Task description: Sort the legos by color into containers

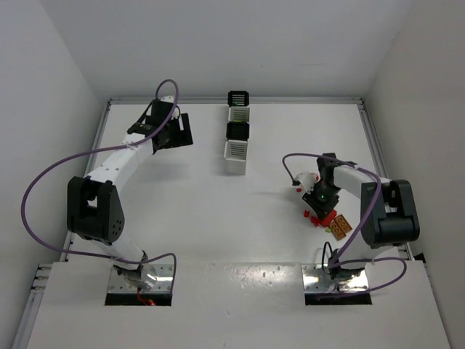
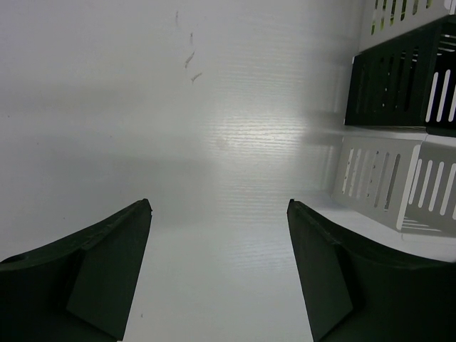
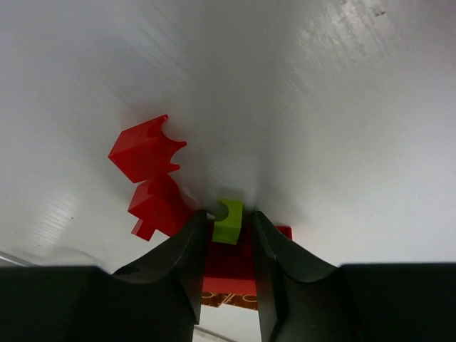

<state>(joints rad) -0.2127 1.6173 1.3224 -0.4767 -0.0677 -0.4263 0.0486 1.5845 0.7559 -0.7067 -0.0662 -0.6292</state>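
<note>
Right fingers (image 3: 189, 263): closing on the green lego (image 3: 228, 222), one finger on each side of it, down low over the worktop (image 1: 218, 211) on its right side.
Green lego: a tiny brick between the very tips of the right fingers.
Red legos (image 3: 146, 151): two bricks lie just to one side of the fingers, the nearer one touching a finger.
Red plate (image 3: 228, 267): lies flat under the gap between the right fingers.
Orange studded plate (image 1: 339, 225): lies at the near edge of the little pile, beside the red pieces.
Containers (image 1: 237, 131): four in a row, black and white alternating, at the far middle of the worktop, well apart from the pile and the right fingers.
Left fingers (image 2: 107, 271): spread wide with nothing between them, hanging over bare worktop at the far left. A white and a black container stand just beside them.
</note>
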